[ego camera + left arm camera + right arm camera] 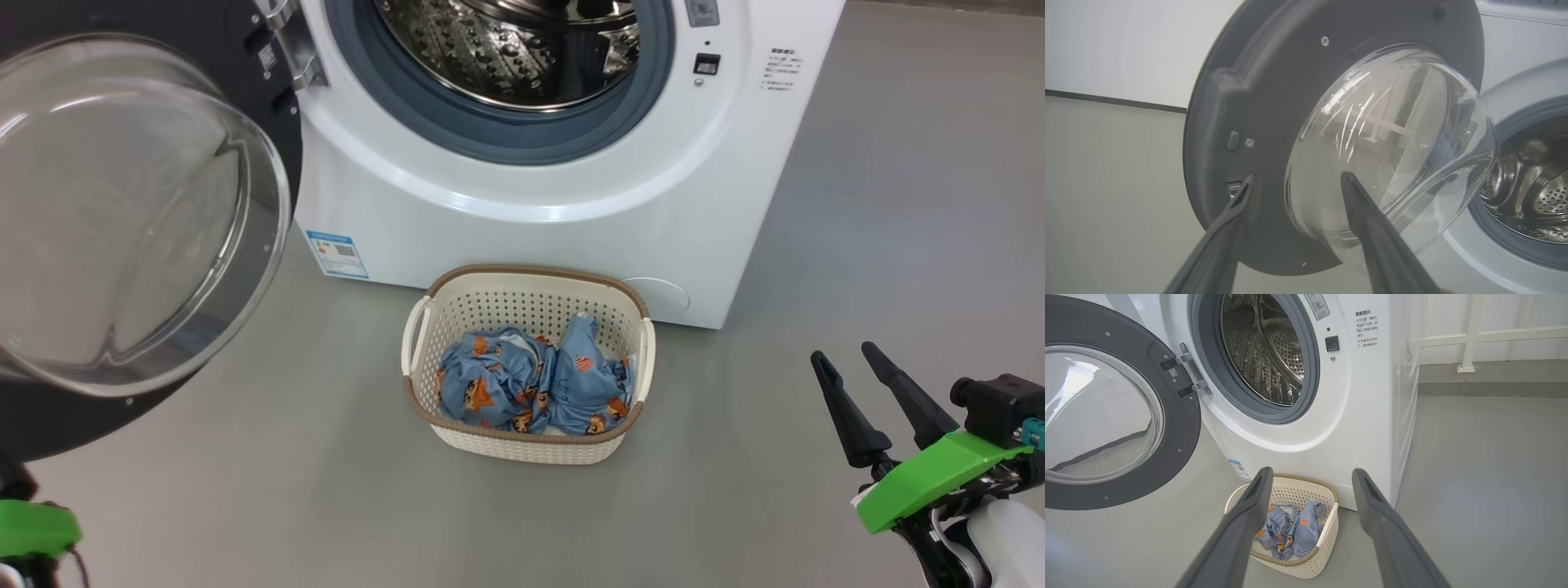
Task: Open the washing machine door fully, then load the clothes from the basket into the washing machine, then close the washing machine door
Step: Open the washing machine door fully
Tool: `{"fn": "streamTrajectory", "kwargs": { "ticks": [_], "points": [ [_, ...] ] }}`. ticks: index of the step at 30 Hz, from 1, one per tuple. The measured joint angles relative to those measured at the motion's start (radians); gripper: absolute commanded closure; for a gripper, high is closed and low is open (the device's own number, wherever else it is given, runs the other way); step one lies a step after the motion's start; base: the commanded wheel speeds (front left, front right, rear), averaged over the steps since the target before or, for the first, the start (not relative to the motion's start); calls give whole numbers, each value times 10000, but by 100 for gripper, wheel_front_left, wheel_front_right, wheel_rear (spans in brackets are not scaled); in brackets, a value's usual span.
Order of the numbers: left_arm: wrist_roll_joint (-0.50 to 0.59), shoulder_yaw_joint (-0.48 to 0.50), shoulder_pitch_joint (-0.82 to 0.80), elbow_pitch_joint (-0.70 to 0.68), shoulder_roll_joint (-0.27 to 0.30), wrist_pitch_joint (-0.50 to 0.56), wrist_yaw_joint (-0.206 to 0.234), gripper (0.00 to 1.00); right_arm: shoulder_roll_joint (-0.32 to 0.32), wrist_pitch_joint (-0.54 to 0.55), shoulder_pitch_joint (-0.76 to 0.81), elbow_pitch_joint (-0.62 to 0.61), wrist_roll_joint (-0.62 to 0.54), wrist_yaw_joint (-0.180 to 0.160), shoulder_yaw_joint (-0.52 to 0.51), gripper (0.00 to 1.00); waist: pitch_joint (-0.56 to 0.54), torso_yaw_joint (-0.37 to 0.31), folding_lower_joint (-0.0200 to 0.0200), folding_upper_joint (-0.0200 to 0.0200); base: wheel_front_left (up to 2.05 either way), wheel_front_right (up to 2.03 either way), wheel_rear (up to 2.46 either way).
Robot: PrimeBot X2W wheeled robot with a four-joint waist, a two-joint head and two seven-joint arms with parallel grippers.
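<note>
A: Largest entry?
B: Washing machine (571, 220): white front-loader, steel drum (514, 49) exposed inside a grey-blue gasket (457, 114).

A: Next?
B: Washing machine door (131, 220): black rim, clear glass bowl. It is swung wide open on its hinge, left of the machine's opening, with the bowl facing outward.

A: Then?
B: Basket (531, 273): cream, perforated, brown rim. It stands on the floor just in front of the machine, below the opening.

A: Contents?
B: Clothes (531, 380): light blue with orange bears, bunched inside the basket.

A: End effectors?
B: Right gripper (844, 353): fingers spread, grasping nothing, in front of the machine and well right of the basket. Left gripper (1297, 177): fingers spread, released, close before the door's inner face at the machine's left. Contact with the door cannot be told.

A: Smallest?
B: Blue sticker (336, 253): low on the machine's front, left corner.
</note>
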Motion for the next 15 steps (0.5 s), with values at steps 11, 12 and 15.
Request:
{"fn": "streamTrajectory", "kwargs": {
  "ticks": [11, 12, 15],
  "points": [
    [-545, -1852, 1165, -849, -56, 0, -2, 0, 151, 2, 142, -94, -2, 0, -198, 0, -185, -718, 0, 0, 0, 0, 0],
    [-612, -2167, 1260, -936, 10, 0, -2, 0, 182, 2, 195, -92, -2, 0, -230, 0, -198, -884, 0, 0, 0, 0, 0],
    [-706, -2615, 1296, -1041, 136, 2, -2, 0, 222, 2, 198, -104, -19, 0, -288, 0, -200, -1148, 0, 0, 0, 0, 0]
  ]
}}
